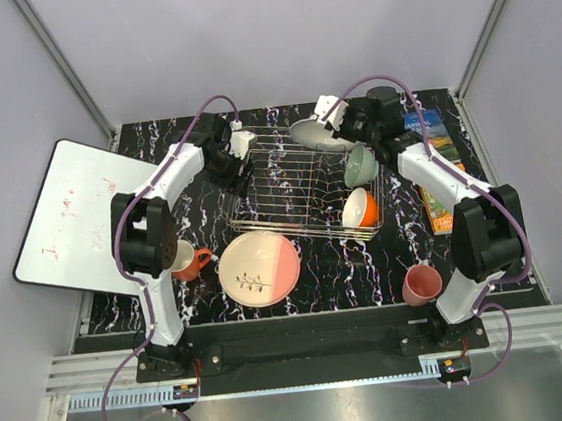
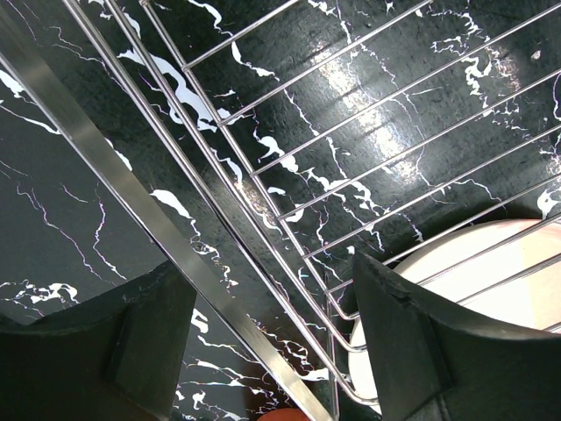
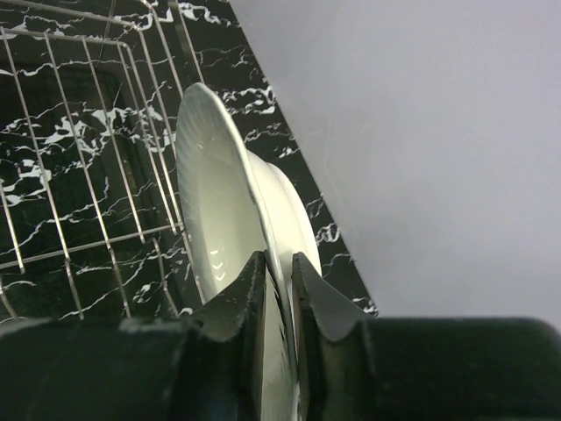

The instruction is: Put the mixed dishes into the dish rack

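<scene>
A: Where are we placing the white plate (image 3: 223,210)?
B: We're seeing it on edge, tilted, at the far right corner of the dish rack (image 1: 293,184). We're not seeing whether its lower edge is sitting between tines.
A: Right hand (image 3: 279,263)?
B: Its two fingers are flanking the plate's rim, very close on both sides. We can't tell if they're pinching or slack.
A: Left hand (image 2: 272,281)?
B: Fingers are standing wide apart and holding nothing, hovering over the rack's left end with an edge bar running between them.
A: How are we judging the handling?
B: It looks like glazed ceramic, so we're calling it stiff, slick, heavy for a rim pinch and chippable against wire. We're reckoning the rim is the only sensible hold while it's upright. It has a thin lip, a finely ribbed flange and a smooth glossy well.
A: Rack?
B: Thin shiny silver wire, rectangular, with an open grid floor. It's hard metal, so we're expecting dishes to slide on it.
A: Other dishes?
B: Mint-green bowl (image 1: 360,165) and orange bowl (image 1: 359,208), white inside, are sitting at the rack's right end. Pink-and-cream plate (image 1: 259,268) with a twig drawing is lying flat on the black marbled table (image 1: 347,264), just in front of the rack. Orange-red mug (image 1: 188,262) is standing by the left arm, pink cup (image 1: 422,284) near the right arm's base.
</scene>
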You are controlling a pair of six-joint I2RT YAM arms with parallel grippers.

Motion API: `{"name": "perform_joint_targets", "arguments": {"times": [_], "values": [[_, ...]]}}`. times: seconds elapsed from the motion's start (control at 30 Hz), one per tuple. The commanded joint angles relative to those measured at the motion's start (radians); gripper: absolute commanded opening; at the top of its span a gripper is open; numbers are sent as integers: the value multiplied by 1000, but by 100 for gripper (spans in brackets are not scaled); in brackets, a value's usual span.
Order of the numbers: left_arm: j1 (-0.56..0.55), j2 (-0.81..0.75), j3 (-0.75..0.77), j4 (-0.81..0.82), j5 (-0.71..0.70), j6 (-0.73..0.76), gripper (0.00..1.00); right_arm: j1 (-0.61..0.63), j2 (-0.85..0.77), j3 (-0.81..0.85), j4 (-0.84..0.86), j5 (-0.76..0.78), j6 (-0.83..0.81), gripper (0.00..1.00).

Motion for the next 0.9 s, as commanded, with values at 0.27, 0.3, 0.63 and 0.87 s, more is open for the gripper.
{"name": "perform_joint_targets", "arguments": {"times": [0.27, 0.3, 0.63, 0.87], "values": [[-12, -25, 10, 12, -5, 17, 75, -3, -15, 18, 126, 67, 69, 49], [-11, -27, 5, 12, -3, 16, 75, -3, -14, 26, 132, 72, 69, 50], [-14, -40, -5, 18, -19, 25, 77, -2, 25, 100, 139, 90, 134, 95], [-15, -97, 2, 7, -42, 26, 81, -1, -44, 66, 132, 90, 149, 100]]}}
